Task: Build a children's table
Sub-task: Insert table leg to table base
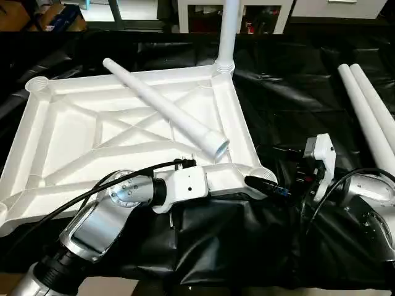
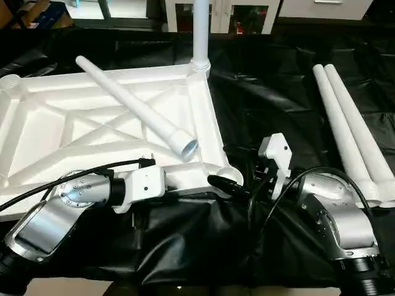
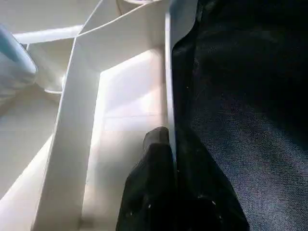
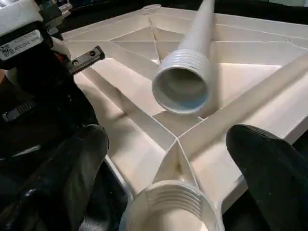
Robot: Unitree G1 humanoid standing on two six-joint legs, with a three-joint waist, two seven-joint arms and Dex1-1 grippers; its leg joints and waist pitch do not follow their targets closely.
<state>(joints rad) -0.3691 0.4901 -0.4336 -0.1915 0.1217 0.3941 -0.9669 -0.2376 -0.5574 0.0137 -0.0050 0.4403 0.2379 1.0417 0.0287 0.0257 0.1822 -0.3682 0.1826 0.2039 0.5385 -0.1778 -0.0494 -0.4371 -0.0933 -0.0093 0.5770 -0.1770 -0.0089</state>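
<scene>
Tabletop (image 1: 74, 132) lay underside up on the black sheet (image 1: 296, 92), one leg (image 1: 227, 31) standing upright in its far corner socket. A loose leg (image 1: 163, 108) rested slantwise across the ribs, threaded end towards the near right socket (image 4: 171, 211). Left gripper (image 1: 262, 183) was clamped on the near rim beside that socket. Right gripper (image 4: 168, 168) faced the loose leg, fingers wide apart, empty. Judgement: grasp the leg near its threaded end, then align squarely before turning. Two spare legs (image 1: 370, 111) lay well off right.

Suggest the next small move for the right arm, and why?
Probably reach the right gripper, open, to the loose leg lying across the tabletop and grasp near its threaded end; the near corner socket is empty, and the left gripper pinches the rim.
</scene>
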